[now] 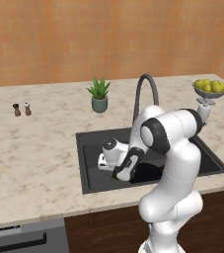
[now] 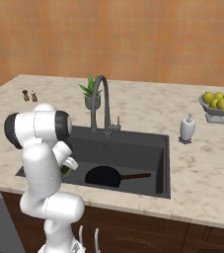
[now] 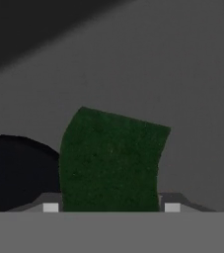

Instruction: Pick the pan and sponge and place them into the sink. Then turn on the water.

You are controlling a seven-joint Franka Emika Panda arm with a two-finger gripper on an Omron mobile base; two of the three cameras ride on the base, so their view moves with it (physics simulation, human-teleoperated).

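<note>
Left base view: the arm reaches down into the sink point(image 1: 86, 163); a potted plant point(image 1: 99, 95) and fruit bowl point(image 1: 210, 89) stand on the surface point(image 1: 29, 153).
Right base view: the pan point(image 2: 103, 176) lies on the basin floor below the tap point(image 2: 101, 101).
Hand view: the claw point(image 3: 111, 206) is clamped on the sponge point(image 3: 111, 160), the pan's edge beside it.

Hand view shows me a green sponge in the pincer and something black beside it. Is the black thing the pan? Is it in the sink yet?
Observer: Yes, that's the pan. It lies flat on the floor of the sink.
Operator: Is the water running?
Observer: No, nothing is coming out of the tap.
Operator: Where is the arm reaching?
Observer: The arm bends down into the left part of the sink, next to the pan.
</note>
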